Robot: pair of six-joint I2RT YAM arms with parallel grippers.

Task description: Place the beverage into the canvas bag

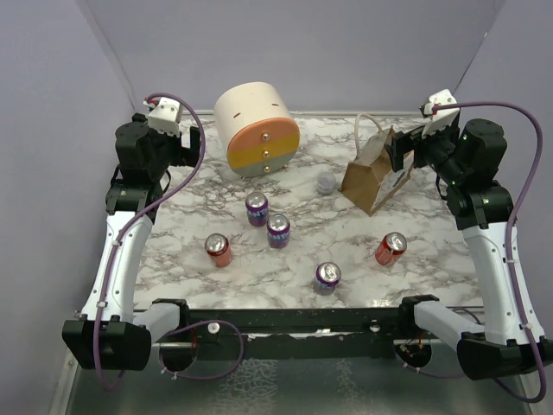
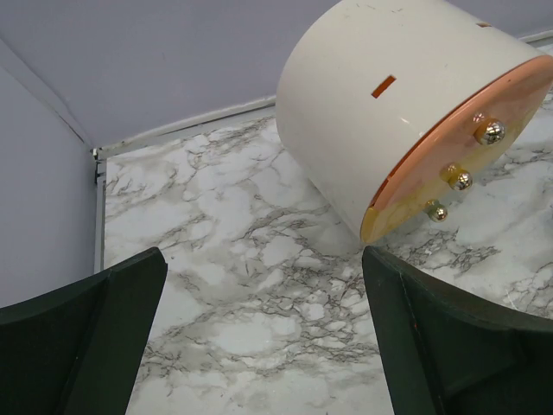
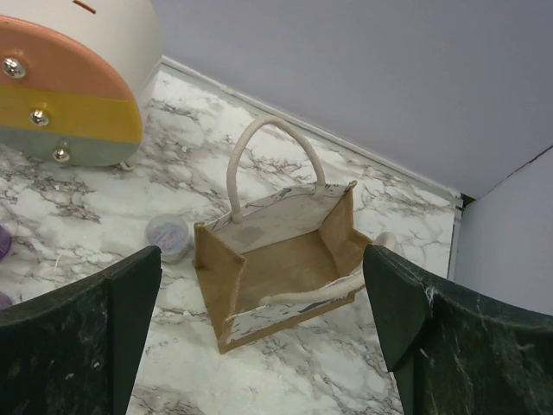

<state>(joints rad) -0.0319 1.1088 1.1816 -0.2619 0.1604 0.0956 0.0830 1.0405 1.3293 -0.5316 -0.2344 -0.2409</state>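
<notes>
**Right gripper** (image 3: 262, 255): jaws spread wide, nothing between them. In the wrist view the canvas bag (image 3: 276, 259) is framed between the two fingers (image 3: 95, 337) and lies below them, with its mouth open toward the camera. In the top view this gripper is at the bag's upper right edge. Whether it touches the bag cannot be determined.

**Left gripper** (image 2: 263, 259): jaws spread wide, nothing between them, marble table (image 2: 242, 328) beneath. It is well apart from the bag, far to the bag's left, beyond the cream cylinder (image 1: 257, 130).

**Canvas bag:** stands upright on the table. One rope handle (image 3: 272, 143) rises as a loop at the far rim. The other droops across the near rim.

**Beverages:** five cans, all outside the bag.
- First red can (image 1: 390, 247): nearest to the bag, on its near side. It stands upright.
- Front purple can (image 1: 327, 276): nearer the table's front edge and left of the bag.
- Middle purple can (image 1: 278, 230) and rear purple can (image 1: 257, 208): close together, left of the bag.
- Second red can (image 1: 218, 249): farthest left of the bag.

**Small grey-purple round object** (image 1: 326, 183): just left of the bag.
</notes>
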